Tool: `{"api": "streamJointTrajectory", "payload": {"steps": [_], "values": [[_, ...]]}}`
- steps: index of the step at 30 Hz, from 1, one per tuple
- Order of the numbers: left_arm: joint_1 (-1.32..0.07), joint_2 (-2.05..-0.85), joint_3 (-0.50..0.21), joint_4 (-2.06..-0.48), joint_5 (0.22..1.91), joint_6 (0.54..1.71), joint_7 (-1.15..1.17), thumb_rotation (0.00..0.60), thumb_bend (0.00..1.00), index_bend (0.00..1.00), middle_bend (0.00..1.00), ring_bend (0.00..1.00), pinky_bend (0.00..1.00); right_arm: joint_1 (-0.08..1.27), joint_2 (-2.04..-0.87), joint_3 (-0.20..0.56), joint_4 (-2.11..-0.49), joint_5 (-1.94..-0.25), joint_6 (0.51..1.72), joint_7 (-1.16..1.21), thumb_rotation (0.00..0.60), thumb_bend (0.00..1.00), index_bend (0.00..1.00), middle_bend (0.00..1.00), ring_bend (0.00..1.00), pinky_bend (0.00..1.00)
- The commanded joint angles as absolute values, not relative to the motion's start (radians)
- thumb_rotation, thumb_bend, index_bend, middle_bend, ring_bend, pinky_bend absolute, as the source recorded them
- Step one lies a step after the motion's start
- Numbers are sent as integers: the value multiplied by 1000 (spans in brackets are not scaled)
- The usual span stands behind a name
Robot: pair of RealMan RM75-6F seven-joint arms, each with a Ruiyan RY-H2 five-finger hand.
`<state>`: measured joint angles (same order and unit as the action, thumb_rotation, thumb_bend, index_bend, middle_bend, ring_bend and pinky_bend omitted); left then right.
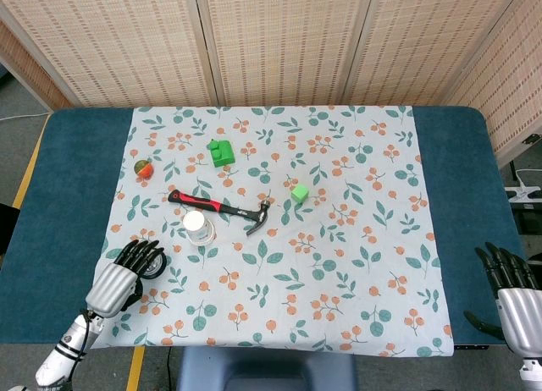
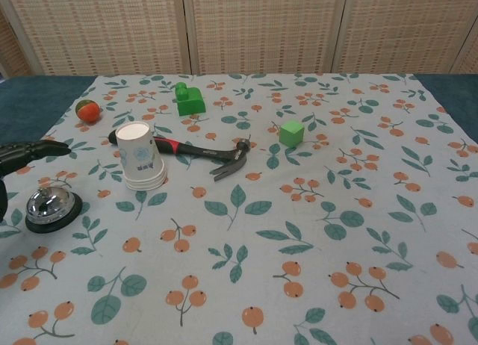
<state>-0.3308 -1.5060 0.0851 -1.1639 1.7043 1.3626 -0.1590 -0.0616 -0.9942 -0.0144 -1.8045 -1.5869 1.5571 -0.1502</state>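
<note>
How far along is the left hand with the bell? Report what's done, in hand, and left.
Done: the left hand is placed over the bell. In hand: its fingers hover above the dome. The chest view shows a gap, so there is no press yet. Left: actual contact with the bell. The right hand is open, far from it.
</note>
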Motion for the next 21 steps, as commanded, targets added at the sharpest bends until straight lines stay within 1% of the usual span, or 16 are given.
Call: {"api": "streamJointTrajectory", "payload": {"steps": [1, 4, 8, 15, 21], "values": [[-331, -1560, 78, -1120, 1686, 1351, -159, 600, 1000, 0, 0, 0, 50, -57, -995, -19, -1804, -1587, 1545, -160, 600, 16, 0, 0, 0, 82], [-321, -1621, 73, -1064, 1668, 1340, -117, 600, 1000, 0, 0, 0, 47, -56, -996, -20, -1804, -1587, 1542, -162, 600, 16, 0, 0, 0, 82], [-319, -1655, 80, -1031, 1655, 1316, -127, 600, 1000, 0, 0, 0, 47, -55, -996, -17, -1804, -1582, 1541, -164, 600, 16, 0, 0, 0, 82], [-317, -1686, 94, -986, 1635, 1267, -149, 600, 1000, 0, 0, 0, 47, -58, -995, -23, -1806, -1592, 1546, -165, 600, 17, 0, 0, 0, 82], [-319, -1683, 91, -990, 1641, 1283, -149, 600, 1000, 0, 0, 0, 49, -58, -995, -21, -1806, -1587, 1546, -163, 600, 16, 0, 0, 0, 82]]}}
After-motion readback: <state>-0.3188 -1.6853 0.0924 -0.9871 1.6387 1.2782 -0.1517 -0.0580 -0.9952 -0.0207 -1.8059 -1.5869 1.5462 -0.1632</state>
